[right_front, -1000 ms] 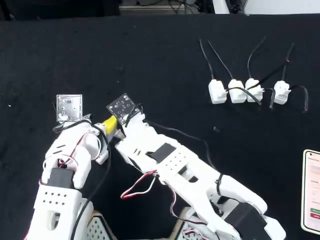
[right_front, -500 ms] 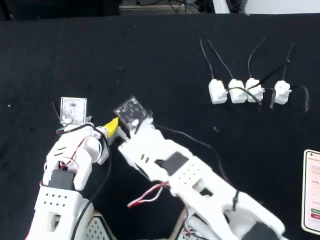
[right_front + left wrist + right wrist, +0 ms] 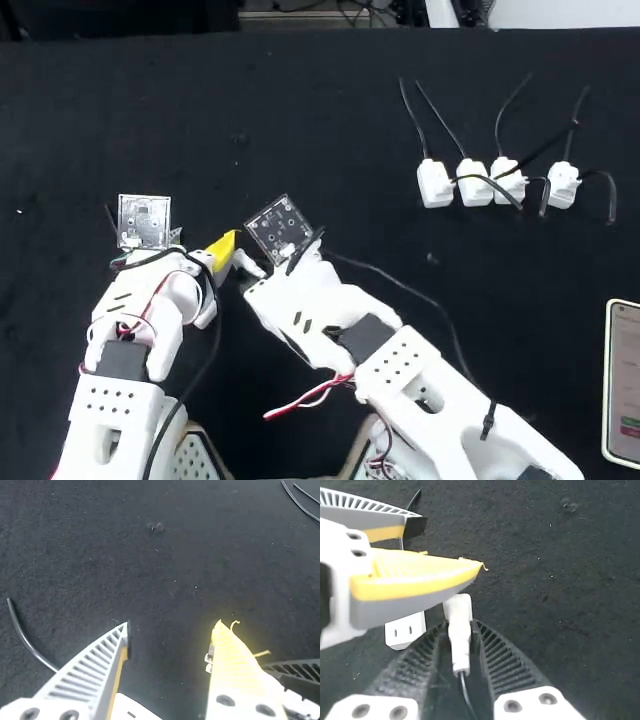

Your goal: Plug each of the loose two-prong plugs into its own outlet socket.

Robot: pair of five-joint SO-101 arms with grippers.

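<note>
The two arms meet over the left half of the black table (image 3: 300,120), toward its front edge. The right gripper (image 3: 459,625) is clamped on a white plug (image 3: 459,622). The plug sits upright between the two ribbed fingers (image 3: 497,655), its top poking out past their tips. Its black cord (image 3: 464,685) runs back between the fingers toward the wrist.

Just beside the plug, a white socket (image 3: 405,629) lies flat on the table with its two slots facing up. The plug is close to the socket but not in it; whether they touch cannot be told.

The left gripper (image 3: 171,626) hovers close by with its jaws spread wide and nothing between them. Its yellow finger (image 3: 415,575) crosses right in front of the plug in the right wrist view. In the high view, that yellow tip (image 3: 222,248) sits just beside the right gripper (image 3: 248,270).

Toward the table's far right corner, a row of four white blocks (image 3: 473,183) stands side by side, well apart from the arms. Each block has a black cord running off it. Whether these are plugs, sockets or joined pairs cannot be told. A phone (image 3: 622,380) lies at the table's right edge.
</note>
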